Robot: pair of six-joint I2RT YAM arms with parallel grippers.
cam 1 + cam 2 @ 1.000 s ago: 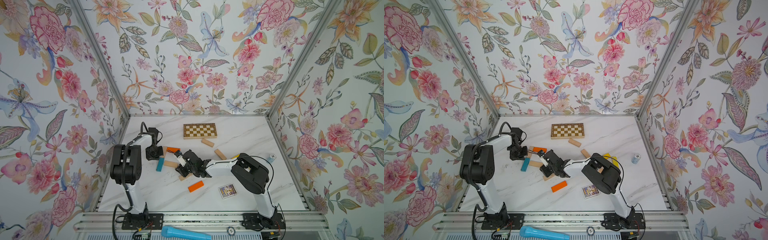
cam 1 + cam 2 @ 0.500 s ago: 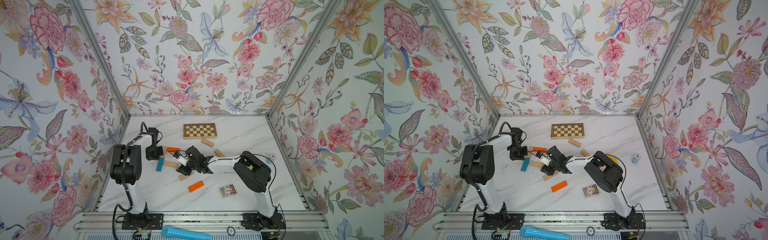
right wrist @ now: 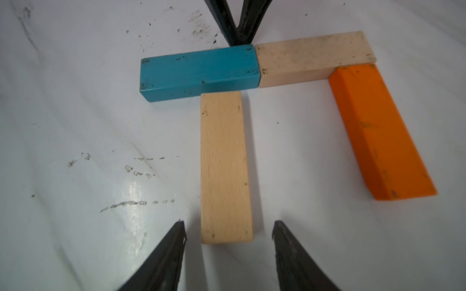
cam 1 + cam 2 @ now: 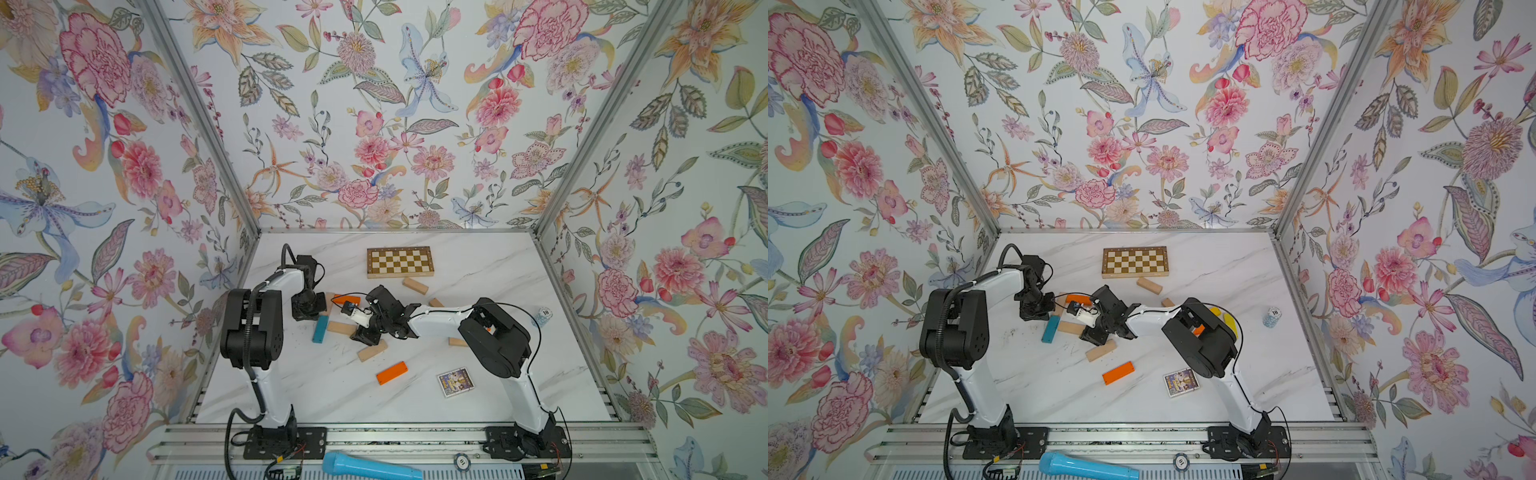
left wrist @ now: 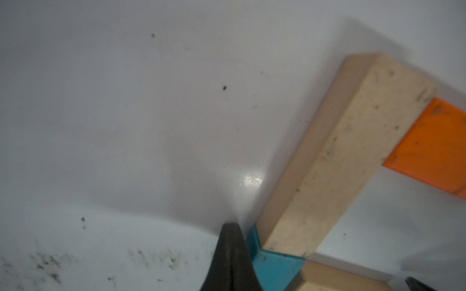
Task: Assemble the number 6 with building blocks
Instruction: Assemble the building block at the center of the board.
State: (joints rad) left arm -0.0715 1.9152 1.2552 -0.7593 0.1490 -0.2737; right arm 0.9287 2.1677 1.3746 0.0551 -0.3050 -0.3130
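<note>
Building blocks (image 4: 340, 328), small wooden bars of equal size, lie flat on the marble table (image 4: 478, 257), mostly left of centre. We count one teal bar (image 3: 199, 73), three orange and six plain wood. Behind the right arm we see yellow (image 4: 1229, 324), but cannot settle how many. The teal bar and a pale bar (image 3: 312, 60) lie end to end. An orange bar (image 3: 378, 131) meets the pale one's far end squarely, and a second pale bar (image 3: 225, 163) meets the teal bar's side. Right gripper (image 3: 228, 223): fingers apart on either side of that bar's end, clear of it. Left gripper (image 3: 239, 41): fingers pressed together, tip at the teal bar's corner. One orange piece (image 4: 1198, 330) is mostly hidden by the arm.
</note>
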